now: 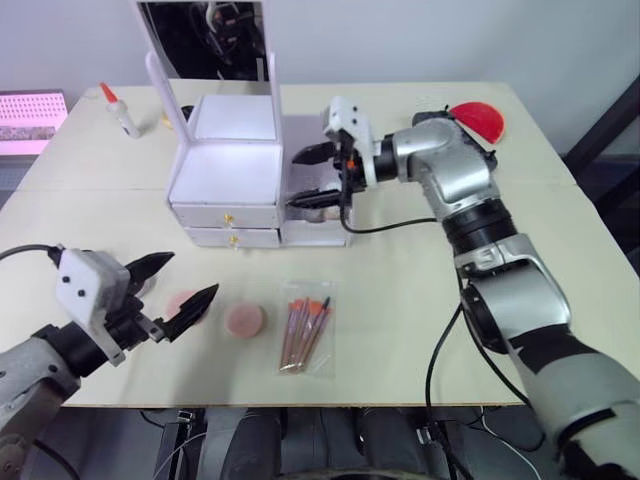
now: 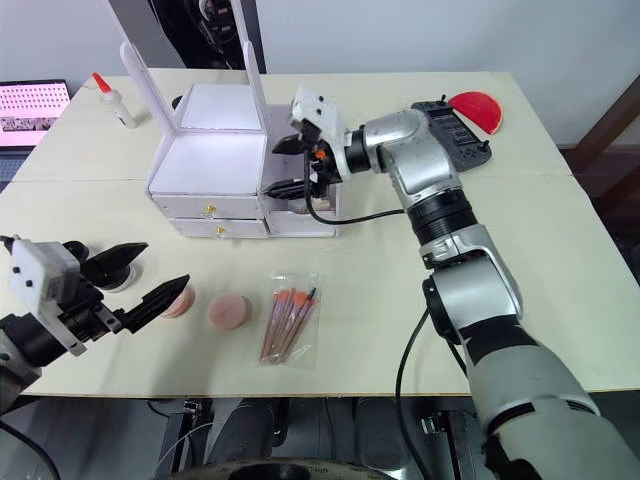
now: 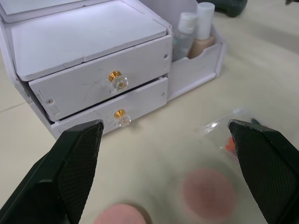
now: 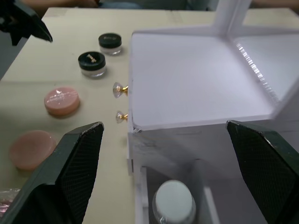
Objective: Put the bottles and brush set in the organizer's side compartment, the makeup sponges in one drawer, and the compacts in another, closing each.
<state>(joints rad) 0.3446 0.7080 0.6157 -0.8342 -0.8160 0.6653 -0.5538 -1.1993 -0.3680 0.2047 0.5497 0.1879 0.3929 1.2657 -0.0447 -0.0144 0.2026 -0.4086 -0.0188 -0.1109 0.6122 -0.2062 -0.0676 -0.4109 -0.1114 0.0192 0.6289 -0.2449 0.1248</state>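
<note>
Left tool (image 1: pixel 170 290) open above unlabelled makeup sponges (image 1: pixel 243 320).

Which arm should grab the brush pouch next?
Probably left. Its open pincer hovers near the table's front edge beside the sponges, near the brush pouch. The right pincer, also open, is up over the organizer's side bin, where both bottles already stand.

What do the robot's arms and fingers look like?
The right arm is shiny silver metal with black joints, and a black cable hangs along it. Each wrist has a white boxy block. The left gripper and right gripper each have two black pointed fingers with a fine mesh-like texture.
</note>
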